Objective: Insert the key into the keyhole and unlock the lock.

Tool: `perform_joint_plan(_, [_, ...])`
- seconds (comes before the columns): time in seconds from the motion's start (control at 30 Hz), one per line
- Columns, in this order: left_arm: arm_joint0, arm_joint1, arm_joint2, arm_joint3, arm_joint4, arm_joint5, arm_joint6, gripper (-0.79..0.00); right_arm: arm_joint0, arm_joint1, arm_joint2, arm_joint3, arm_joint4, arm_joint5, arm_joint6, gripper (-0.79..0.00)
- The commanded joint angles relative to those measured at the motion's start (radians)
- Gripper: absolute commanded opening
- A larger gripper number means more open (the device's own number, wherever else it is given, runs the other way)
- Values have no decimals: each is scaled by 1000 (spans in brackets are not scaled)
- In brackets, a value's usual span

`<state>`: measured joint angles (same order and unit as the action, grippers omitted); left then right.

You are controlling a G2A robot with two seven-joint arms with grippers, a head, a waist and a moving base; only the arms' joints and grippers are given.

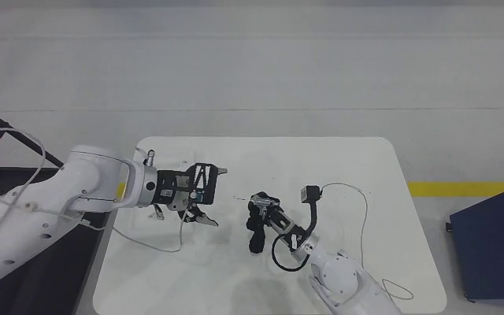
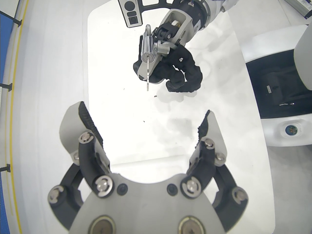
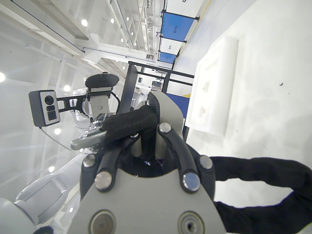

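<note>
Left arm stretches in from 9 o'clock in the top view, left gripper (image 1: 218, 197) aimed toward 3, fingers spread wide apart. Right arm angles in from 5 o'clock, right gripper (image 1: 260, 214) pointing toward 10, clamped on the lock (image 2: 147, 49).

The white table (image 2: 109, 49) is washed out by glare from round ceiling lamps (image 3: 84, 22), faint shadows are cast, and wrist-view edges are bowed.

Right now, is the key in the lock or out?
In: the key sticks out of the lock, nothing gripping it.
</note>
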<state>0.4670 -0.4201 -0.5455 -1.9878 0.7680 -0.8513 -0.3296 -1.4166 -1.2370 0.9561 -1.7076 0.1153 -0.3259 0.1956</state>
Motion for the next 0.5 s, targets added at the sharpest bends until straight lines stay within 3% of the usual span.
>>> perform_joint_plan(0.0, [12,-3,-3,-2,13,6,14,-456,0,0,0,0,0,0,0,-785])
perform_joint_plan(0.07, [22,-8,-5,-3,18,9,25,-493,0,0,0,0,0,0,0,-785])
perform_joint_plan(0.47, [37,-51,-10,4,20,-11,7,-508,0,0,0,0,0,0,0,-785])
